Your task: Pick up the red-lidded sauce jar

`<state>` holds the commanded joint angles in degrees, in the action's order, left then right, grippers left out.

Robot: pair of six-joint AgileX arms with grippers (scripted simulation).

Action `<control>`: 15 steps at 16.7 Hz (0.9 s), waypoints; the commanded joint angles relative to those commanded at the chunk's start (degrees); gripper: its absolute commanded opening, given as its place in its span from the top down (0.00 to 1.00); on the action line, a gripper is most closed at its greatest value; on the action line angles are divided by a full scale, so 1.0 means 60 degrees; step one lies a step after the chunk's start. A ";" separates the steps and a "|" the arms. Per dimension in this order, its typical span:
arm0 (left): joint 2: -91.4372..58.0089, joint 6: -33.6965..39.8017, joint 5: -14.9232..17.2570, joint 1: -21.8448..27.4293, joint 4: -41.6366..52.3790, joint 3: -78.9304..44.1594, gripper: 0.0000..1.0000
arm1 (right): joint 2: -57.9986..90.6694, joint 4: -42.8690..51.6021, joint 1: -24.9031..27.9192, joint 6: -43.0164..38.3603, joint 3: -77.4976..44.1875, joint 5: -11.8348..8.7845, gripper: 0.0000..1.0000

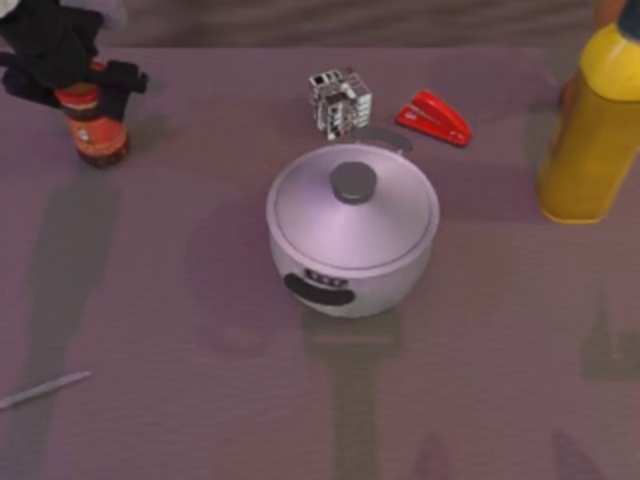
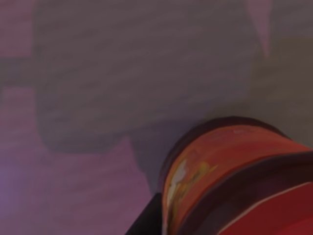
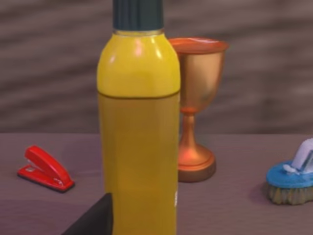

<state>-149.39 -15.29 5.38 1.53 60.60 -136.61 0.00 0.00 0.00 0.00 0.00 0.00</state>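
Observation:
The red-lidded sauce jar point(image 1: 97, 128) is at the table's far left, small, with dark contents and an orange-red label. My left gripper point(image 1: 75, 80) comes down over it from above, its black fingers point(image 1: 125, 77) on either side of the red lid and shut on it. In the left wrist view the jar point(image 2: 220, 166) fills the frame's lower corner, with one dark finger point(image 2: 146, 220) pressed against its side. Whether the jar's base touches the table I cannot tell. My right arm is out of the top view; a dark piece of the right gripper point(image 3: 95, 220) shows beside the yellow bottle point(image 3: 139, 142).
A grey lidded pot point(image 1: 352, 230) stands mid-table. Behind it are a small metallic cube point(image 1: 340, 100) and a flat red stapler point(image 1: 433, 117). The tall yellow bottle point(image 1: 590, 130) stands far right, with a copper goblet point(image 3: 198, 98) and a blue brush point(image 3: 291, 181) behind it. A thin grey rod point(image 1: 45, 388) lies front left.

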 joint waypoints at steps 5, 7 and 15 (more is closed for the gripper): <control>0.0000 0.0000 0.0000 0.0000 0.0000 0.0000 1.00 | 0.0000 0.0000 0.0000 0.0000 0.0000 0.0000 0.00; 0.0000 0.0000 0.0000 0.0000 0.0000 0.0000 1.00 | 0.0000 0.0000 0.0000 0.0000 0.0000 0.0000 0.00; 0.2187 -0.0011 -0.0045 -0.0105 0.0021 0.2128 1.00 | 0.0000 0.0000 0.0000 0.0000 0.0000 0.0000 0.00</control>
<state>-136.26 -15.36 5.11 0.90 60.73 -123.84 0.00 0.00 0.00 0.00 0.00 0.00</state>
